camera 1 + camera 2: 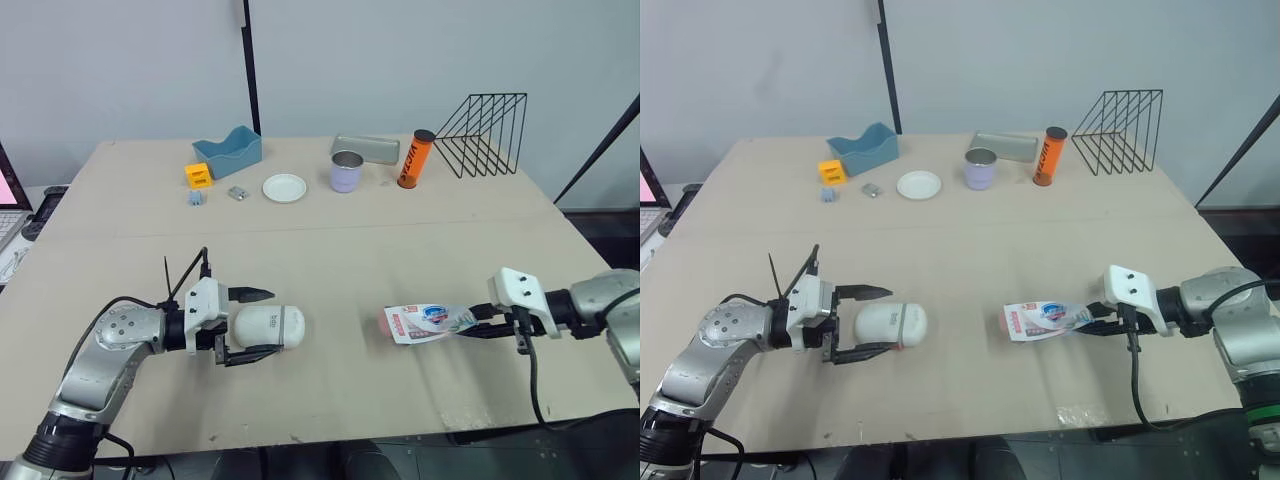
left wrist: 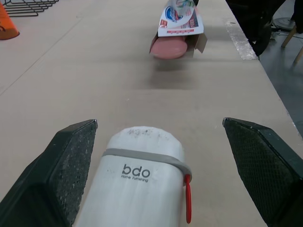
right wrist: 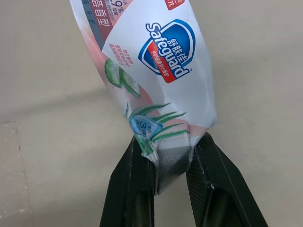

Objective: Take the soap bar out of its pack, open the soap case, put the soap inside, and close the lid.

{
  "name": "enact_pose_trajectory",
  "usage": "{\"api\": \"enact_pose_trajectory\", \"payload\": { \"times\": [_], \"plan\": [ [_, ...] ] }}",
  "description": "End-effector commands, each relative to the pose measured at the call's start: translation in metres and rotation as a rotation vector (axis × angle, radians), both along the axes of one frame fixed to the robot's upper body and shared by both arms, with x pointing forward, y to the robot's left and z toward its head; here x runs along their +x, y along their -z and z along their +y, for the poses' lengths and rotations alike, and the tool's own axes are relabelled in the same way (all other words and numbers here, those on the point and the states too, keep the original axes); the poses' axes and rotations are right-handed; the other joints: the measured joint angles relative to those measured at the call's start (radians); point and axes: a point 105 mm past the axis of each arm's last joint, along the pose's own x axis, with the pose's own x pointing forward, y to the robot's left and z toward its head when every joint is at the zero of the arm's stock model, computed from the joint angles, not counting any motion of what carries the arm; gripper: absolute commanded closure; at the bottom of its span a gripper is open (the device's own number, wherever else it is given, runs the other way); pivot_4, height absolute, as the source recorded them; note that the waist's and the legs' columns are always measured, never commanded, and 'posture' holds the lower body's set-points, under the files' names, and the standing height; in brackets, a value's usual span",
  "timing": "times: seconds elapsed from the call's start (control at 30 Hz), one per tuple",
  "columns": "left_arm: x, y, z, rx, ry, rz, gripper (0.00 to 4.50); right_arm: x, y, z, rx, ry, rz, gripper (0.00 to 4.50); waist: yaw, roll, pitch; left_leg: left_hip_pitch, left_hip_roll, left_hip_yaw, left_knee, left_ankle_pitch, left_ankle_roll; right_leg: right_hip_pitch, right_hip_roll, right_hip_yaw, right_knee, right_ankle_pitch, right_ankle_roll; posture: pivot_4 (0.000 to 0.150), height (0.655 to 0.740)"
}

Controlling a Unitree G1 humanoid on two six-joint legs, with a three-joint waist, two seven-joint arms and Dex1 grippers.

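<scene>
Soap pack [image 1: 428, 322] in right tool [image 1: 468, 325], open tabletop [image 1: 350, 255] around.

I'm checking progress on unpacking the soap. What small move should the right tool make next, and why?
Probably raise the held end of the soap pack so the pink soap bar slides out. The right tool is shut on the pack's closed end, and the bar pokes from the open end; the left tool stands open around the soap case.

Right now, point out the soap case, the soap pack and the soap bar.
soap case [image 1: 266, 327], left eye view, middle of its white body
soap pack [image 3: 165, 52], right wrist view, its blue logo
soap bar [image 2: 168, 48], left wrist view, pink end sticking out of the pack
</scene>
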Motion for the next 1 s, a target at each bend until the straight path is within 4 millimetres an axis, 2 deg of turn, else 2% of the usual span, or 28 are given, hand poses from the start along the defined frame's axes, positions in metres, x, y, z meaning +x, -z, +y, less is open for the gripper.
{"api": "enact_pose_trajectory", "payload": {
  "times": [0.03,0.27,0.43,0.6,0.77,0.83,0.93,1.0],
  "plan": [
    [0.001,-0.004,-0.001,0.004,0.017,-0.039,0.00,0.005,-0.022,-0.014,-0.023,0.038,-0.078,4.06,0.000,0.000,0.000,0.000,0.000,0.000,0.000,0.000,0.000,0.000,0.000,0.000,0.000,0.000,0.000,0.150,0.7393],
    [0.002,-0.002,-0.002,0.011,0.017,-0.042,0.00,0.008,-0.027,-0.030,-0.057,0.088,-0.093,4.06,0.000,0.000,0.000,0.000,-0.001,0.000,0.000,0.000,0.000,0.000,-0.001,0.000,0.000,-0.001,-0.001,0.150,0.7393],
    [0.002,-0.001,-0.002,0.012,0.017,-0.042,0.00,-0.006,-0.023,-0.020,-0.059,0.015,-0.030,4.06,0.000,0.000,0.000,0.000,-0.001,0.000,0.000,0.000,0.000,0.000,-0.001,0.000,0.000,-0.001,-0.001,0.150,0.7393],
    [0.002,0.001,-0.002,0.011,0.013,-0.042,0.00,0.007,-0.018,-0.043,-0.133,0.113,-0.080,4.06,0.000,0.000,0.000,0.000,-0.001,0.000,0.001,0.000,0.000,0.000,-0.001,0.001,0.000,0.000,0.000,0.150,0.7393],
    [0.002,0.001,-0.002,0.012,0.007,-0.043,0.00,-0.007,-0.022,-0.029,-0.095,0.019,-0.030,4.06,0.000,0.001,0.000,0.000,-0.001,0.000,0.001,0.000,0.000,0.001,-0.001,0.001,0.000,-0.001,-0.001,0.150,0.7393],
    [0.002,0.002,-0.001,0.013,0.006,-0.042,0.00,-0.005,-0.019,-0.036,-0.115,0.052,-0.028,4.06,0.000,0.001,0.000,0.000,-0.001,0.000,0.001,0.000,0.000,0.001,-0.001,0.001,0.000,0.000,0.001,0.150,0.7393],
    [0.002,0.002,0.000,0.016,0.004,-0.042,0.00,-0.015,-0.011,-0.044,-0.163,0.043,0.011,4.06,0.001,0.001,0.000,0.000,-0.001,0.000,0.001,0.000,0.000,0.001,-0.001,0.001,0.000,0.000,0.001,0.150,0.7393],
    [0.002,0.002,0.000,0.016,0.003,-0.042,0.00,-0.006,-0.017,-0.052,-0.161,0.108,-0.037,4.06,0.001,0.001,0.000,0.000,-0.002,-0.001,0.001,0.000,0.000,0.001,-0.001,0.001,0.000,-0.001,-0.001,0.150,0.7393]
  ]
}}
